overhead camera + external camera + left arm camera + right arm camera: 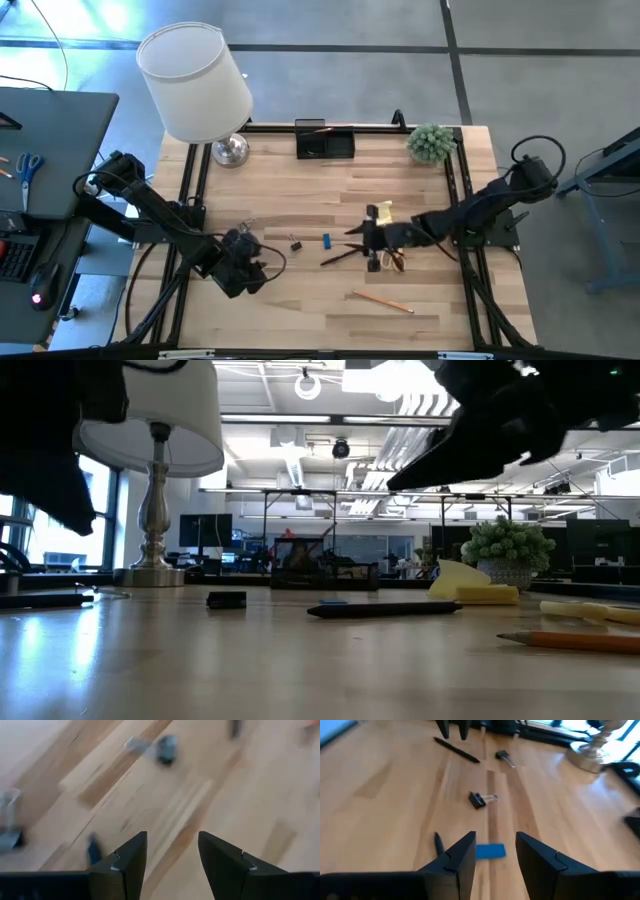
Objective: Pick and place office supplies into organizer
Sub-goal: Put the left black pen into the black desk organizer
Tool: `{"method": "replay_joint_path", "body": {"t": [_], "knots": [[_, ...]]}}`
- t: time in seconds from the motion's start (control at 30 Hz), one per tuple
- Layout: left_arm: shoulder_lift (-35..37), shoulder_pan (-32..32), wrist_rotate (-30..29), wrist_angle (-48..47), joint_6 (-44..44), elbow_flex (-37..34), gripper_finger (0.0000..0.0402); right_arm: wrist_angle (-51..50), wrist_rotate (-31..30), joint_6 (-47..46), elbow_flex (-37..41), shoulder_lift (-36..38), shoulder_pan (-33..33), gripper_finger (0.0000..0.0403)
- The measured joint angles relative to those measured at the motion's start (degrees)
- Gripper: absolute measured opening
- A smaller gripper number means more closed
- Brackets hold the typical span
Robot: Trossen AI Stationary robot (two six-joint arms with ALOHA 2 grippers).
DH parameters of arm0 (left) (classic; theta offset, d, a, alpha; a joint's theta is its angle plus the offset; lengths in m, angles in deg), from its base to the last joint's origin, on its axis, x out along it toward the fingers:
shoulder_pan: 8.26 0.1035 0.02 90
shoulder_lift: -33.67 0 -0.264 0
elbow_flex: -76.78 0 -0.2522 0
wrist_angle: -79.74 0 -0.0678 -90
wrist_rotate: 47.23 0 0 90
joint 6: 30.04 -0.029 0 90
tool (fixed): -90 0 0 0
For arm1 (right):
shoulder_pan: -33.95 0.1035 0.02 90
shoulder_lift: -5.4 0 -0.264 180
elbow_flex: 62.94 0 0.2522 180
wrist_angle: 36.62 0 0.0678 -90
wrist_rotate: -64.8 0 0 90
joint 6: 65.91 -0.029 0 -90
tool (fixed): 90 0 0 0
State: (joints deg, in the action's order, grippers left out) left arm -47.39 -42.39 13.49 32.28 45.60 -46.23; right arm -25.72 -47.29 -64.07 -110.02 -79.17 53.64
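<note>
From above, the left gripper (243, 262) hangs over the wooden table (300, 310) at its front left, and its fingers cannot be made out here. The right gripper (366, 238) is near the table's middle, beside the yellow sticky-note pad (383, 212), and partly covers the orange-handled scissors (388, 261). A small blue piece (326, 240), a dark clip (296, 244), a dark pen (340, 257) and a wooden pencil (382, 299) lie loose. The black organizer (325, 142) stands at the far edge, between the lamp (196, 85) and a small green plant (431, 142).

The low view cuts both arms to dark shapes, but shows the pen (385, 609) lying flat and the pad (470, 586) with one sheet curled up.

In the left wrist view, the fingers (124, 865) stand apart over bare wood, holding nothing; a clip (165, 748) is blurred.

In the right wrist view, the fingers (460, 857) also stand apart and empty, with the rectangular blue piece (490, 851) just beyond them.
</note>
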Motion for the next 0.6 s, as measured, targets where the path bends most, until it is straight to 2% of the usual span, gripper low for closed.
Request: {"method": "replay_joint_path", "body": {"t": [0.1, 0.23, 0.4, 0.5, 0.6], "knots": [[-1.3, -0.1, -1.0, -3.5, 4.2, 0.0, 0.0165, 0.0, -4.7, 1.7, 0.5, 0.0, 2.9, 0.0133], [-4.0, -1.6, -6.5, -5.5, 6.8, 0.0, 0.0165, -0.5, -9.4, 2.7, 0.5, 0.0, 5.0, 0.0133], [-6.5, -5.4, -10.9, -11.5, 18.9, 0.0, 0.0165, -3.0, -12.1, 2.4, 0.5, 0.0, 5.9, 0.0133], [-7.6, -9.4, -11.8, -15.9, 27.8, 0.0, 0.0165, -4.0, -12.8, 2.1, 0.5, 0.0, 5.9, 0.0133], [-9.9, -12.8, -11.3, -16.0, 33.5, 0.0, 0.0165, -4.1, -12.8, 2.1, 0.5, 0.0, 5.9, 0.0133]]}}
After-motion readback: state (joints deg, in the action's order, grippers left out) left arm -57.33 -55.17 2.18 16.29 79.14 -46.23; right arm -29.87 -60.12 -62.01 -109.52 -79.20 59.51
